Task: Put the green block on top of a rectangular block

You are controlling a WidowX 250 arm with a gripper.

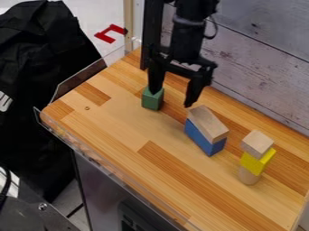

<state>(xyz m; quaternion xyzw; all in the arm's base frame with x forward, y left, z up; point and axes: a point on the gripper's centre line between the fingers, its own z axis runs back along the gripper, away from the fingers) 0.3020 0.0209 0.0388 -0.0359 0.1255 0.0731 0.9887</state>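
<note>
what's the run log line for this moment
gripper open by green block; green block on tabletop, not stacked; wooden block on blue block; wooden cube on yellow block on cylinder

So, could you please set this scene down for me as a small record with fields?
green block: on the wooden table, not on another block
pincer: open, one finger overlapping the green block in view; contact cannot be told
middle stack: long plain block on blue block
right stack: small plain block on yellow block on round wooden piece
task state: green block not yet stacked
</note>
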